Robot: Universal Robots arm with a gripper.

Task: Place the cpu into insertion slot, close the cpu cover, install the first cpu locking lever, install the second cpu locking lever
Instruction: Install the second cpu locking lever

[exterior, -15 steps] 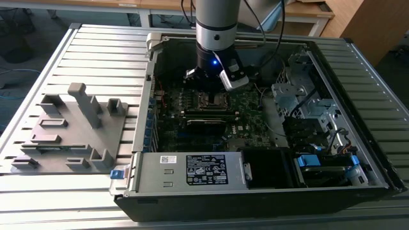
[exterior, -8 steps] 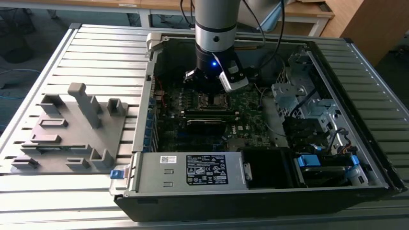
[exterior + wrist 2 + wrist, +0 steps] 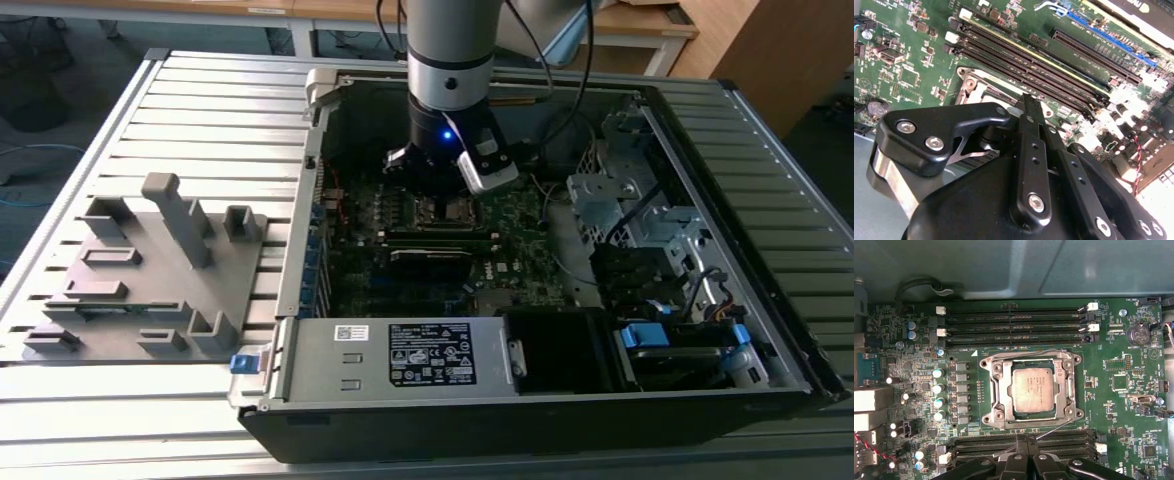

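No legible txt, seemingly.

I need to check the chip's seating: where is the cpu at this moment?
In the first wrist view, the cpu lies in the insertion slot, framed by the cpu cover, between two banks of long black memory slots.

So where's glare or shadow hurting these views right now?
Second wrist view: board washed out white near one edge, gripper blocking the socket. First wrist view: even light, cpu and cpu cover clear. Exterior view: case interior dark, motherboard dim.
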